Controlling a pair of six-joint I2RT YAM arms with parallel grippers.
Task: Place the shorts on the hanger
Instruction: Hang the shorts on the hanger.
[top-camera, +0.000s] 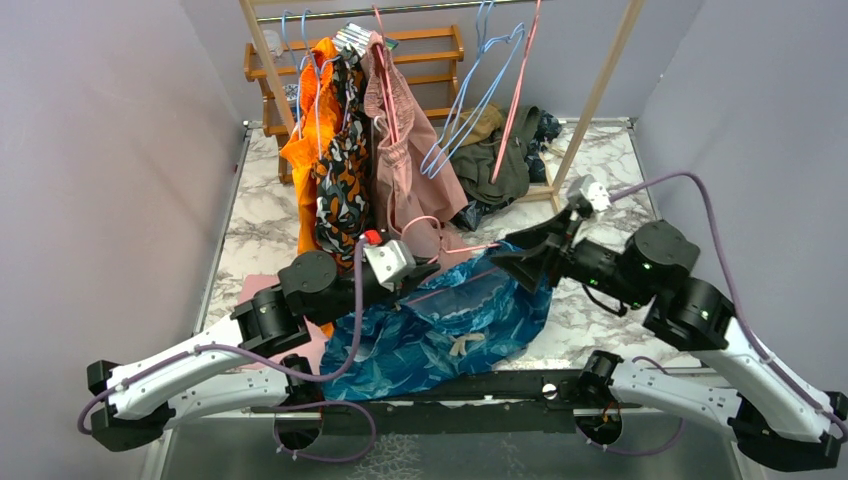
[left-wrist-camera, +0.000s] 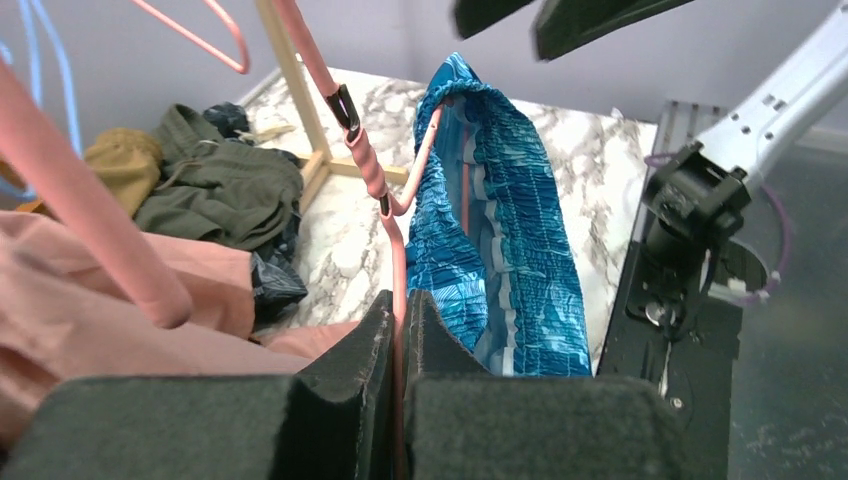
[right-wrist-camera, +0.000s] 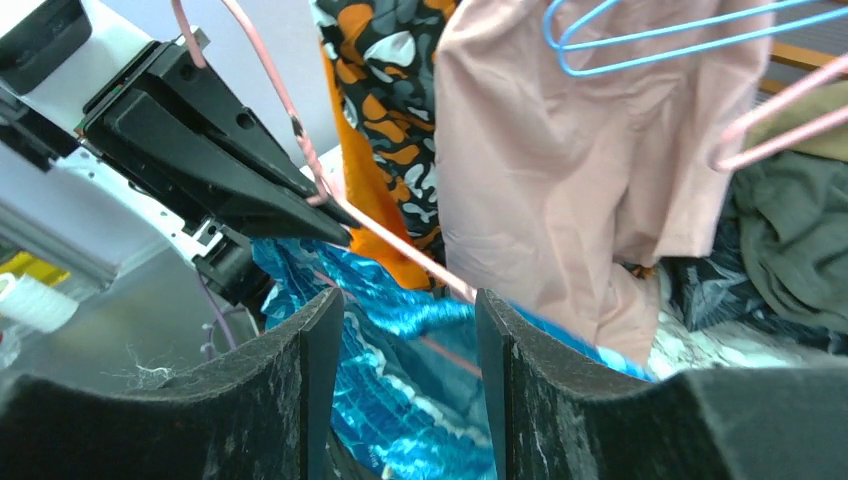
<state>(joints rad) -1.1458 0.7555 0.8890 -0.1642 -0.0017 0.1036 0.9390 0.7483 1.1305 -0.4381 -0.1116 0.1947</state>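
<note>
Looking down from above, the shorts (top-camera: 450, 325) lie bunched at the middle of the bench (top-camera: 250, 235), close to its near edge, with their far side lifted toward the two arms. The left fingers (top-camera: 405, 268) sit at the far left of the cloth. The right fingers (top-camera: 515, 255) hover just beside its far right, pointing at the left ones.

From the left wrist, the left fingers are closed tight on the hanger (left-wrist-camera: 397, 262), its thin pink wire pinched between them. The gathered waistband of the shorts is hooked over one shoulder of the hanger and hangs down to the right of the wire.

From the right wrist, the right fingers stand apart with nothing between them. The hanger's wire runs from the left fingers' tips toward that gap, with teal cloth below it and the dusty-pink shorts (right-wrist-camera: 560, 150) hanging behind.

The step in hand looks like dressing the hanger: one side of the waistband seems to be on, the rest not yet. The next move probably calls for the left fingers to keep the wire steady. The right fingers would then close on the loose waistband and draw it over the free shoulder, without snagging the garments behind.
</note>
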